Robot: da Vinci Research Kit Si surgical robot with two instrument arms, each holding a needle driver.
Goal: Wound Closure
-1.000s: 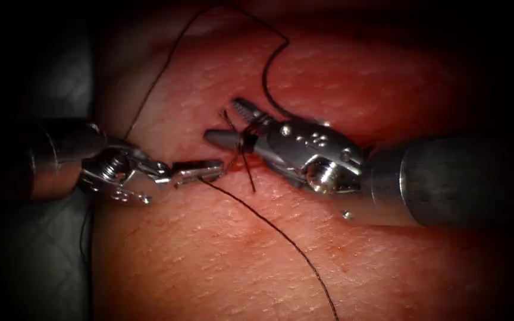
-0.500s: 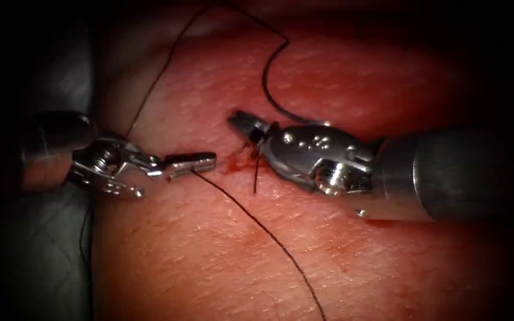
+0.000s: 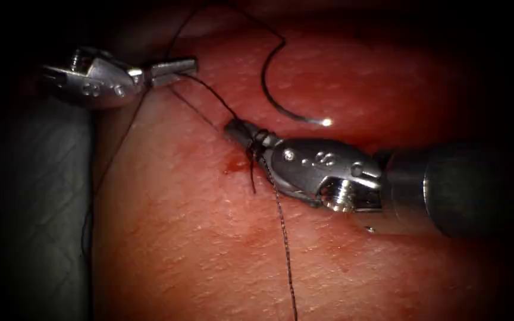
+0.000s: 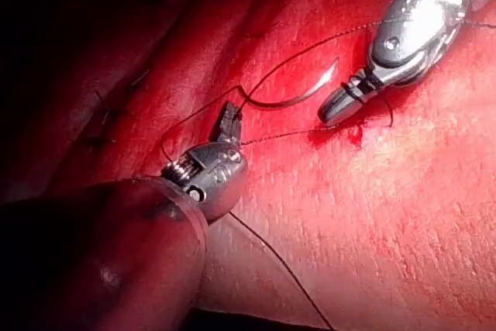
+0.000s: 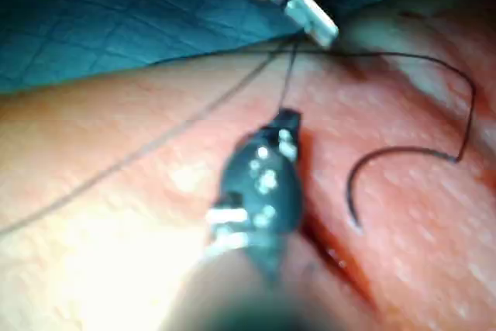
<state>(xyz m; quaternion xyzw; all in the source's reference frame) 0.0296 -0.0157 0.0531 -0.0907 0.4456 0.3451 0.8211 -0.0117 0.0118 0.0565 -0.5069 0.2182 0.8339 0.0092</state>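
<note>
On the tissue (image 3: 209, 249) above the right tool (image 3: 239, 131), the needle (image 3: 275, 101) lies free; both tools' jaws are clenched on thread (image 3: 209, 92), wrapped round the right; left tool (image 3: 176, 66) sits upper left.

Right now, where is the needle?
In the endoscope view the needle lies loose on the tissue, held by neither tool, just above the right tool.
</note>
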